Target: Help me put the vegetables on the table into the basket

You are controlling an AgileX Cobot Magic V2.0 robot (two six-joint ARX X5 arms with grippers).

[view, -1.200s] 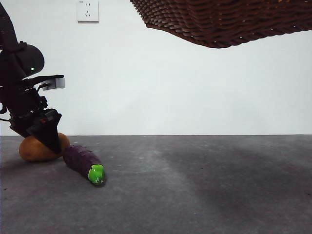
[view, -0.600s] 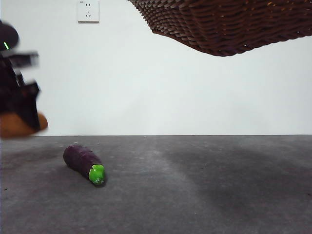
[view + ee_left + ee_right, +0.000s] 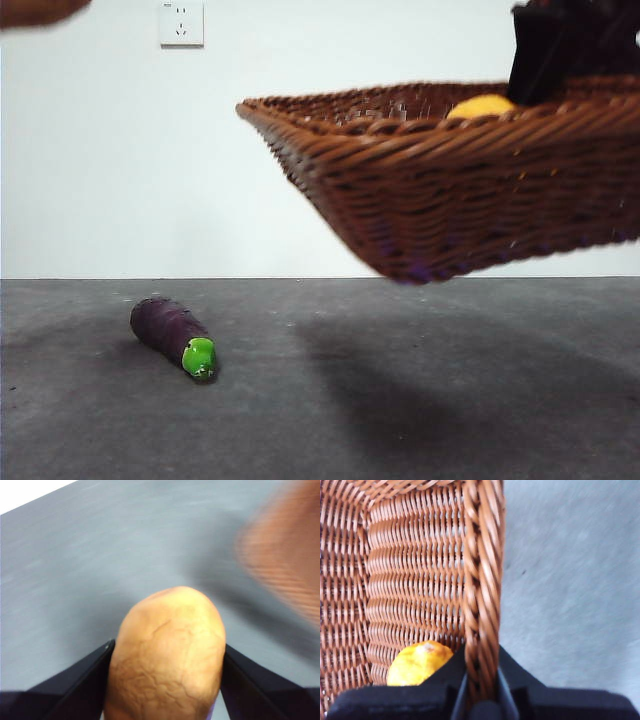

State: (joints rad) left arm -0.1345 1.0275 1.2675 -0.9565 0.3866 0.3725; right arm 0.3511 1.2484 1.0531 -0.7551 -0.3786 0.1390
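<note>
My left gripper (image 3: 167, 675) is shut on the orange-brown potato (image 3: 167, 652) and holds it high above the table; in the front view only the potato's underside (image 3: 40, 10) shows at the top left corner. My right gripper (image 3: 481, 680) is shut on the braided rim of the brown wicker basket (image 3: 415, 570) and holds it in the air, tilted, at the right of the front view (image 3: 450, 180). A rounded yellow thing lies inside the basket and peeks over its rim (image 3: 482, 105). The purple eggplant (image 3: 172, 335) with a green cap lies on the table (image 3: 400, 400) at the left.
A white wall with a socket (image 3: 180, 22) stands behind the table. The basket casts a shadow on the table under it. The basket's blurred edge (image 3: 285, 555) shows in the left wrist view.
The left gripper has lifted the potato off the table up to the top left corner. The basket has come down and tilted so its inside and the corn now show.
</note>
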